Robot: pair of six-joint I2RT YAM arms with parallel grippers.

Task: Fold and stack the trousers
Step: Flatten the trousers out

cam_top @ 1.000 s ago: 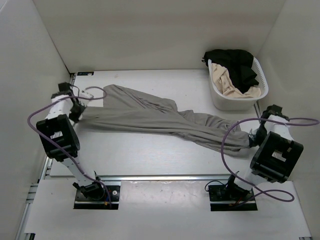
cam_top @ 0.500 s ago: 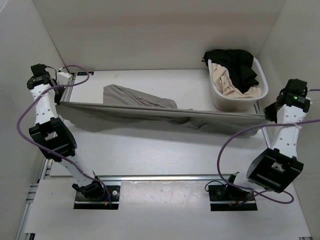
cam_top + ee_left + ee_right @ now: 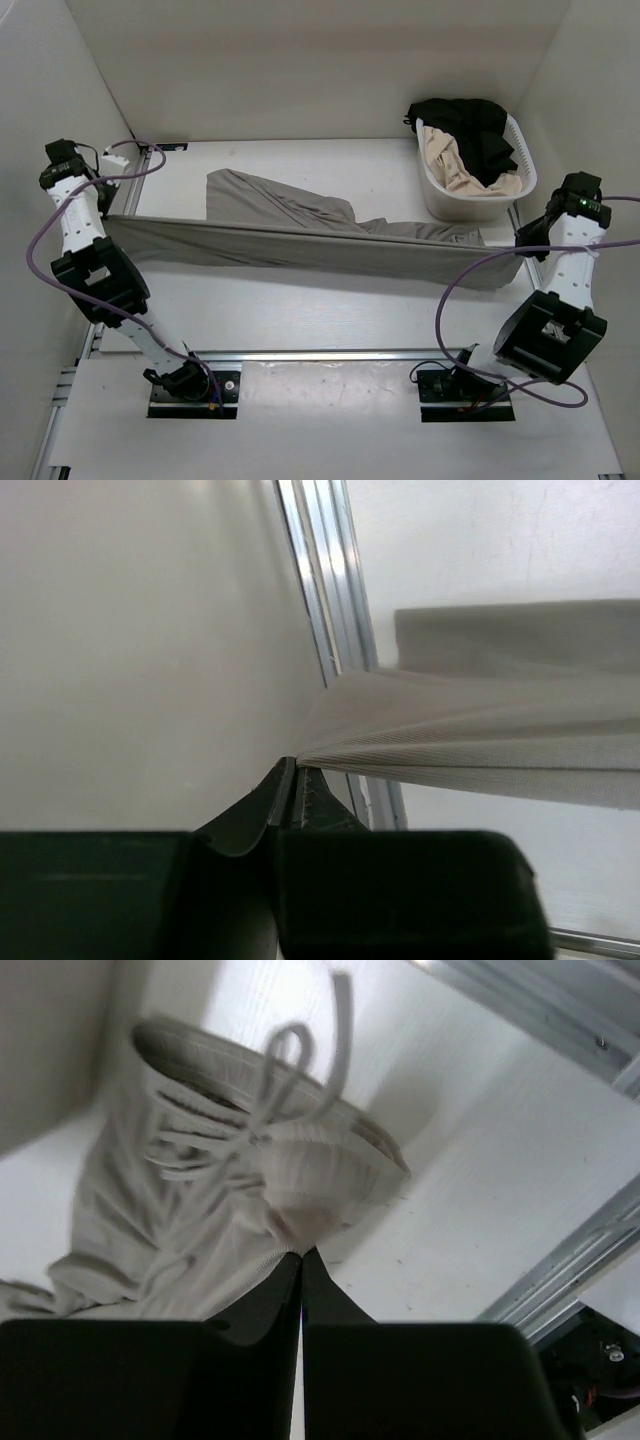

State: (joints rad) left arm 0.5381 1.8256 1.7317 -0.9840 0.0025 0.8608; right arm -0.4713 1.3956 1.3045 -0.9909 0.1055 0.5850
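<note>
- The left gripper (image 3: 293,772) is pressed shut on a leg end of the trousers (image 3: 300,245).
- The right gripper (image 3: 300,1255) pinches the waist end.
- The trousers hang pulled tight between the two grippers, over the table (image 3: 300,320).
- Their long way runs side to side, from one gripper to the other, and the waist points at the right gripper.
- Another part, which looks like the other leg, lies on the table just behind that line.
- Each arm has its own end, so neither is nearer.
</note>
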